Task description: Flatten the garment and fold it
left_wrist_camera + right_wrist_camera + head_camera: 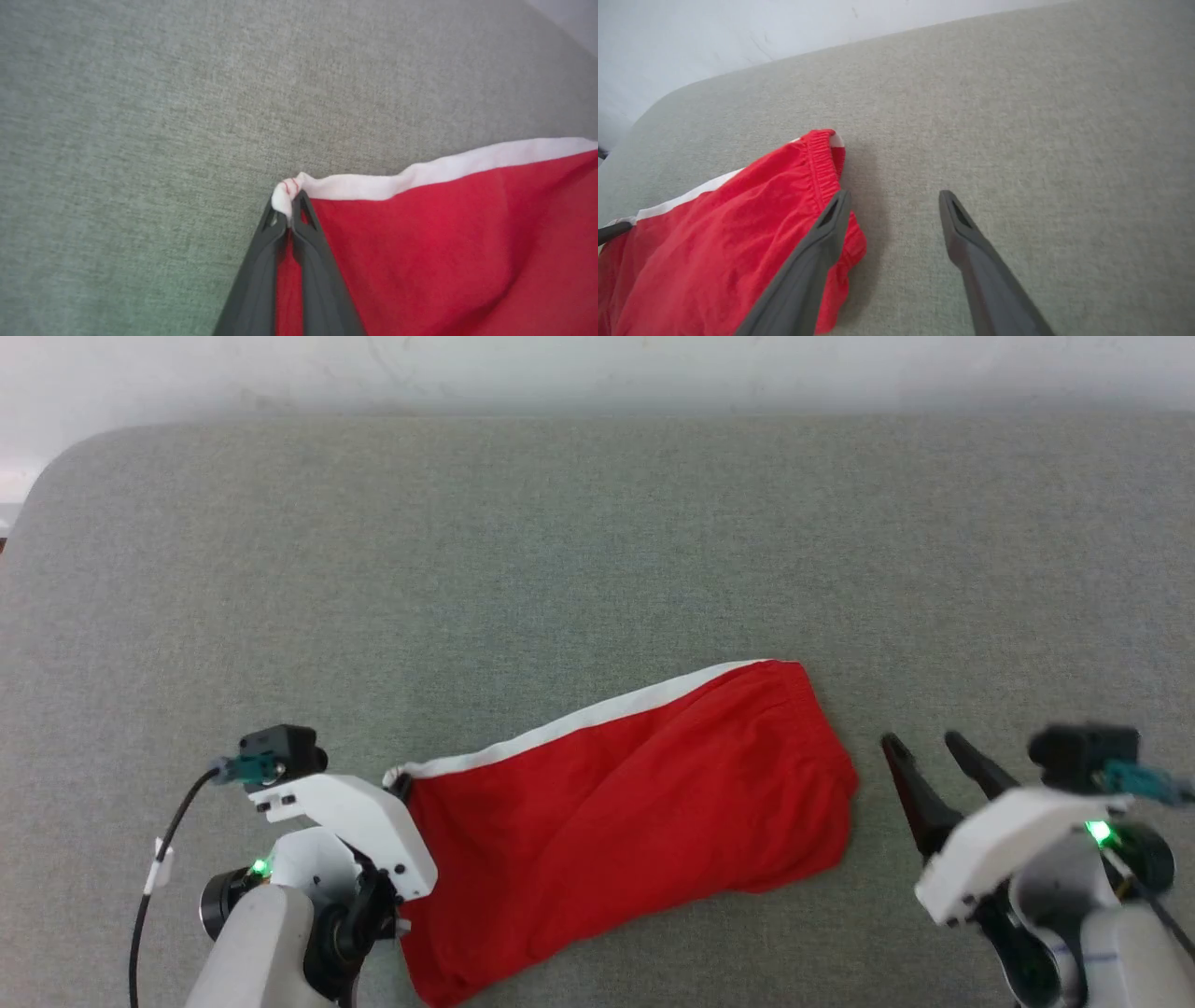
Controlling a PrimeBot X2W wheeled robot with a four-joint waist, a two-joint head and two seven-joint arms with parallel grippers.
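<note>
The garment is a bright red soft piece with a white band along its far edge, lying wrinkled and slanted on the grey-green table. My left gripper is shut on the garment's far-left corner, pinching the end of the white band. In the head view that gripper sits at the garment's left end, its fingers mostly hidden under the white wrist housing. My right gripper stands open just right of the garment's elastic end, above the table, with nothing between its fingers.
The grey-green fabric tabletop stretches wide around the garment. Its rounded far-left corner and far edge meet a white wall.
</note>
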